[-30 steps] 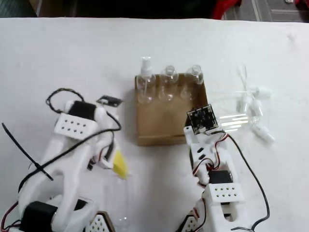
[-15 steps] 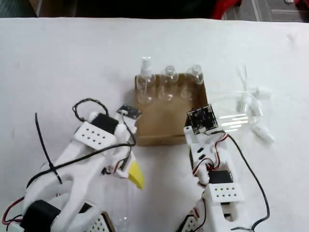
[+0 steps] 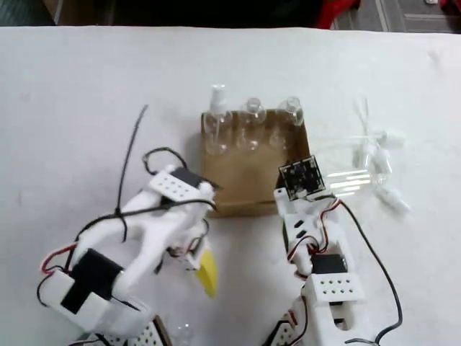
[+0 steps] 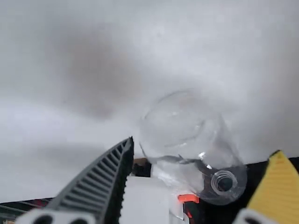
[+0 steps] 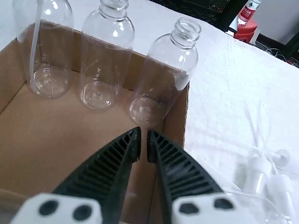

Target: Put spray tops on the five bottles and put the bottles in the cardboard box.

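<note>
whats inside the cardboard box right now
Three clear bottles stand along the far wall of the cardboard box, one with a spray top. The right gripper hides some floor.

The left arm (image 3: 137,245) rises from the near left and leans forward and inward, bent at the elbow, with its yellow finger (image 3: 207,271) showing on the inner side, toward the other arm. The left gripper (image 4: 203,146) stands wide open, its dark ribbed finger (image 4: 105,175) far from the yellow one. The right arm (image 3: 320,270) stretches straight forward from the near right. The right gripper (image 5: 144,135) has both dark fingers (image 5: 112,172) drawn together, only a thin slit between the tips.
</note>
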Robot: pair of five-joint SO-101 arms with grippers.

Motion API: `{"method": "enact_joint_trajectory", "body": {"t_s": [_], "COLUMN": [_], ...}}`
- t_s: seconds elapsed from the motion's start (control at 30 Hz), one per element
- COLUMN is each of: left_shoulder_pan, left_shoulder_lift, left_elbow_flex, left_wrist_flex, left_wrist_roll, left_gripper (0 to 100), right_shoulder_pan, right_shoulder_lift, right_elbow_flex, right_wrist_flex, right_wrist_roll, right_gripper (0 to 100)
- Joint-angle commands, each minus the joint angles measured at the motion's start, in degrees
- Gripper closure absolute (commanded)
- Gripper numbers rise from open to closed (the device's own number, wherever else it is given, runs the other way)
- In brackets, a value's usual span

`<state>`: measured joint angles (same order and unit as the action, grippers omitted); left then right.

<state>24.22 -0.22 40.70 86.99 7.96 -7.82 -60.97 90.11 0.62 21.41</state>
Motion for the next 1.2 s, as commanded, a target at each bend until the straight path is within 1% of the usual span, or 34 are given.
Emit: {"method": "enact_joint_trajectory", "body": {"t_s": [0.0,0.1,0.33,0.4,0.53,0.6,0.7,0.97,1.07,1.17], "left_shoulder_pan": [4.44,5.41,5.41,5.41,5.32,5.67,5.32,4.7,1.54,-3.65], "left_shoulder_lift": [0.4,0.48,0.57,0.57,0.57,0.57,0.57,0.04,0.04,0.04], "left_elbow_flex": [-0.97,-0.79,-0.7,-0.7,-0.7,-0.7,-1.14,-1.93,-6.59,-13.71], "left_wrist_flex": [-1.49,-3.96,-4.13,-4.13,-4.4,-4.48,-4.31,-4.04,0.0,5.71], "left_wrist_roll": [2.2,5.01,4.92,4.92,4.92,4.57,2.37,2.11,2.02,2.02], "left_gripper": [60,60,61,64,78,82,84,84,84,84], "right_shoulder_pan": [-1.36,-2.59,-2.86,-2.86,-2.86,-2.86,-2.86,-2.86,-2.86,-2.86], "right_shoulder_lift": [0.13,0.04,-0.04,-0.04,-0.04,-0.04,-0.04,-0.04,-0.04,0.04], "right_elbow_flex": [-0.26,0.79,0.88,0.88,0.88,0.88,0.88,0.88,0.88,0.88], "right_wrist_flex": [-0.92,-1.19,-1.19,-1.19,-1.19,-1.19,-1.19,-1.19,-1.19,-1.19], "right_wrist_roll": [2.9,5.19,5.71,5.71,5.71,5.71,5.71,5.71,5.71,5.71], "right_gripper": [98.1,98.1,98.1,98.1,98.1,98.1,98.1,98.1,98.1,98.1]}}
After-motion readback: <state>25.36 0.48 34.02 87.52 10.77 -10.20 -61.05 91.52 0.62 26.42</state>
